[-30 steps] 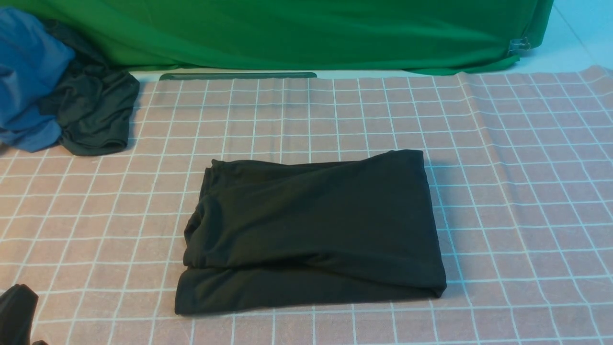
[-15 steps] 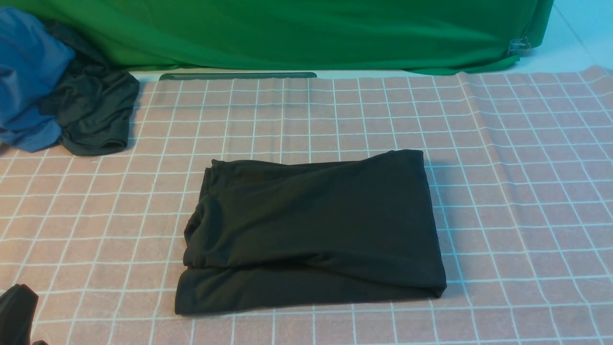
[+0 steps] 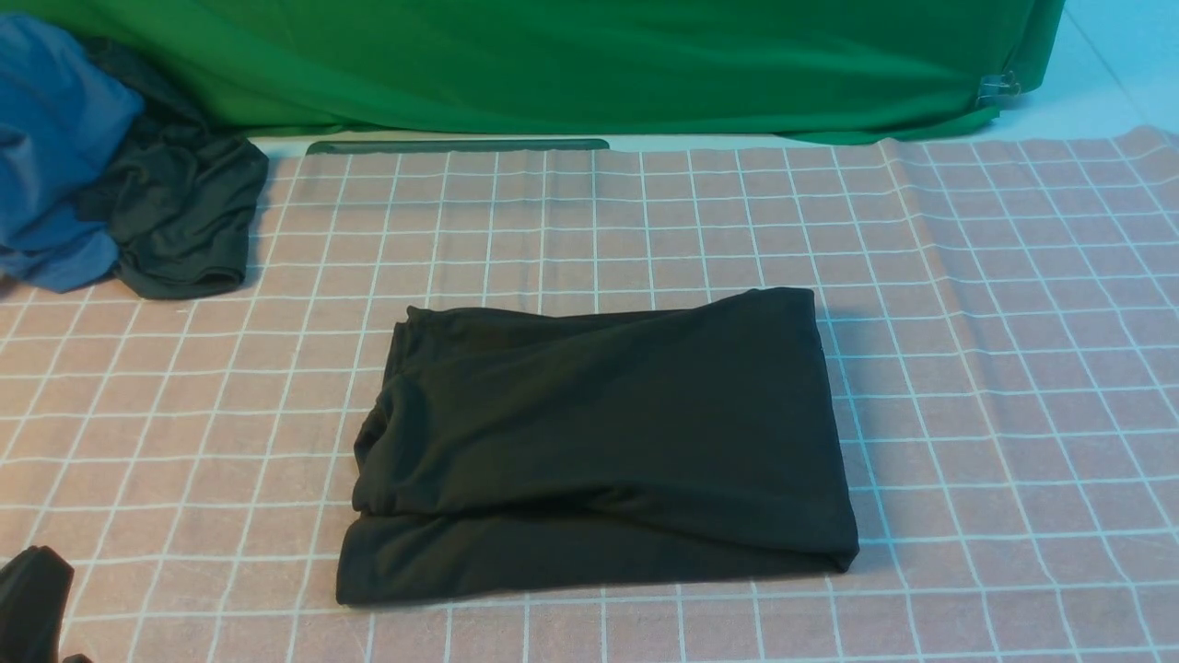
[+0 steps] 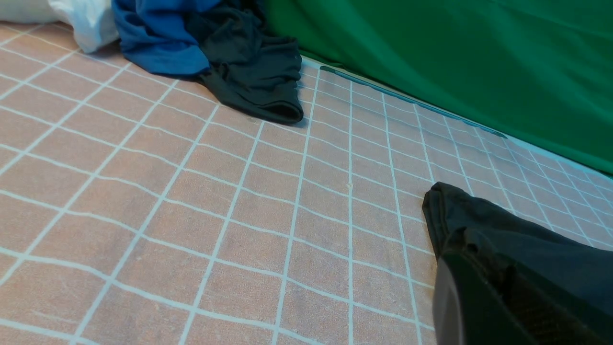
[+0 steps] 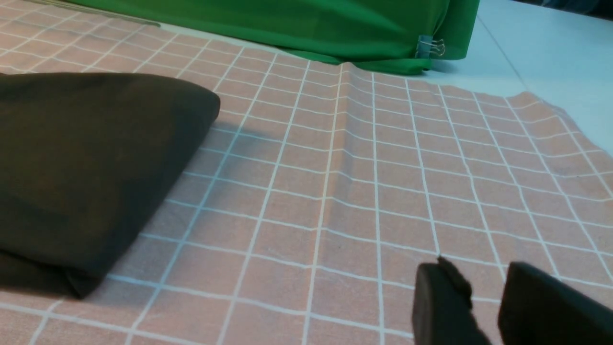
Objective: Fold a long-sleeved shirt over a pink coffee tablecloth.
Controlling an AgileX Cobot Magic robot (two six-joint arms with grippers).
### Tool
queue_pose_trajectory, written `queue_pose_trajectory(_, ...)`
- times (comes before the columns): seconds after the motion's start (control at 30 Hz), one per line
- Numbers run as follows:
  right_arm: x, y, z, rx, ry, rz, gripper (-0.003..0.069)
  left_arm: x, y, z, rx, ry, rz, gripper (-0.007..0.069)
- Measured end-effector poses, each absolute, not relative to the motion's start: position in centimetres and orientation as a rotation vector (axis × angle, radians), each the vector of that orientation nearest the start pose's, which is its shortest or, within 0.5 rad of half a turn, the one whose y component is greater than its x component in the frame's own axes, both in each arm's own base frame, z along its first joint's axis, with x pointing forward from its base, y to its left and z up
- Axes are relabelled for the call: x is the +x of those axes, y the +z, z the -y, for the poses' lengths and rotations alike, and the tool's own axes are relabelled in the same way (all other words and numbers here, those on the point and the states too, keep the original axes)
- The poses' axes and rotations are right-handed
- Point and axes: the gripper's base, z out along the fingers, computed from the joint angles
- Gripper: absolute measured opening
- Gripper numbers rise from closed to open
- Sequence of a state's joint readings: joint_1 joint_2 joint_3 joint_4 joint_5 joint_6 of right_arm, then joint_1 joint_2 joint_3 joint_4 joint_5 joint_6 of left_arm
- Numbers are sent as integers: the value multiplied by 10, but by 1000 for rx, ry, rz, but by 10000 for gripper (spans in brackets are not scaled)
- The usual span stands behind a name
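Note:
The long-sleeved shirt (image 3: 599, 442) lies folded into a black rectangle in the middle of the pink coffee tablecloth (image 3: 995, 368); it also shows in the left wrist view (image 4: 536, 230) and the right wrist view (image 5: 86, 163). My left gripper (image 3: 32, 599) sits at the near left corner, away from the shirt, its dark fingers (image 4: 474, 302) pressed together with nothing between them. My right gripper (image 5: 483, 292) is out of the front view. It hovers over bare tablecloth to the right of the shirt, jaws apart with only pink cloth showing in the gap.
A blue garment (image 3: 46, 157) and a smaller dark grey garment (image 3: 184, 221) are heaped at the far left. A green cloth (image 3: 553, 64) hangs along the back, held by a binder clip (image 3: 998, 87). Pale bare table (image 3: 1124, 64) shows beyond the tablecloth's far right corner.

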State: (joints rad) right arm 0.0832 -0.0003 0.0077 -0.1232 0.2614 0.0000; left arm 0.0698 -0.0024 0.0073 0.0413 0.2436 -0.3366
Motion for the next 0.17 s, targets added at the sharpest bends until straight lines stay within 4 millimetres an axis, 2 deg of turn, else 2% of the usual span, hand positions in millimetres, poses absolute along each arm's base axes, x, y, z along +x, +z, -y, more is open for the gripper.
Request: queue_pose_trajectory(0.17,55,187,-2,-154,-54,-1744,237,55,189,-5,-323,-158,-1704,13)
